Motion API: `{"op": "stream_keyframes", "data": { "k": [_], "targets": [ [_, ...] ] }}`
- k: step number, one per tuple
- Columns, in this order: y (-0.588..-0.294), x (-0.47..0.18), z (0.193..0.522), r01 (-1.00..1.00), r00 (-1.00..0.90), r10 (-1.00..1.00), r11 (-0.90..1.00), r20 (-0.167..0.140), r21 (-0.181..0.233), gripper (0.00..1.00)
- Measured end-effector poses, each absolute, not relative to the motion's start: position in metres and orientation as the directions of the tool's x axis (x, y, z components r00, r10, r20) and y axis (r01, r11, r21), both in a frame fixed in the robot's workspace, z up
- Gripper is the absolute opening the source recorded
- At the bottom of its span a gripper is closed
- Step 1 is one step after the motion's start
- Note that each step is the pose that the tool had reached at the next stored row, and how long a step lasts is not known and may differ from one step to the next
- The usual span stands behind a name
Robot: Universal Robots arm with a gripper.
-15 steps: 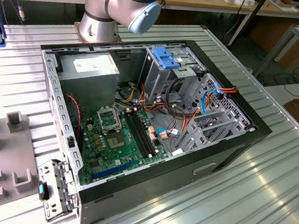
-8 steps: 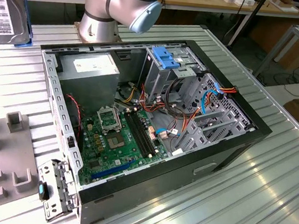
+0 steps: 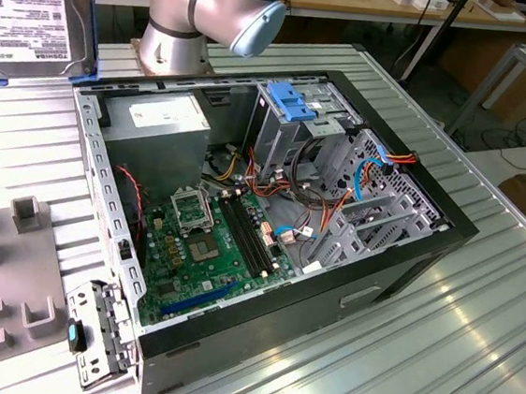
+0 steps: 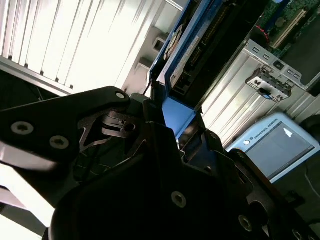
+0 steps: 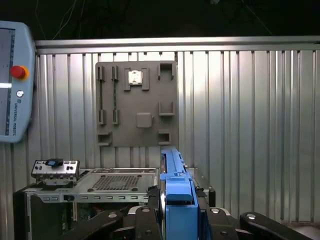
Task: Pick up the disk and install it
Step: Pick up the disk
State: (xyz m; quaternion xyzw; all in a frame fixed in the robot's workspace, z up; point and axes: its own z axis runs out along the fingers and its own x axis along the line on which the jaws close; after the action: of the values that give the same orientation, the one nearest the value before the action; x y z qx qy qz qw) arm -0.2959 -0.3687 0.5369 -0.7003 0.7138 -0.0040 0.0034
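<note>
The disk [image 3: 33, 8] hangs high at the exterior view's left, label side showing, with a blue rail along its edge. In the first wrist view its blue rail [image 5: 175, 192] stands edge-on between my gripper [image 5: 177, 200], whose dark fingers [image 5: 155, 197] press on both sides. The second wrist view shows the disk [image 4: 192, 50] reaching away from the gripper [image 4: 172, 125] over the ribbed table. The gripper is shut on the disk, held in the air off to the side of the open computer case [image 3: 397, 268].
The case lies open with the motherboard [image 3: 211, 248] and a metal drive cage topped by a blue bracket [image 3: 292, 101]. A grey holder plate [image 3: 12, 255] lies at the exterior view's left. A teach pendant [image 5: 12, 80] rests on the table. The arm's base [image 3: 207, 12] stands behind the case.
</note>
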Motion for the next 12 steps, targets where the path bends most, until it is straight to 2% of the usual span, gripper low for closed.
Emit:
{"op": "stream_keyframes", "data": {
  "k": [12],
  "targets": [
    [-0.369,-0.234,0.535,-1.0,-0.019,-1.0,0.019,0.001,-0.01,0.37]
  ]
}}
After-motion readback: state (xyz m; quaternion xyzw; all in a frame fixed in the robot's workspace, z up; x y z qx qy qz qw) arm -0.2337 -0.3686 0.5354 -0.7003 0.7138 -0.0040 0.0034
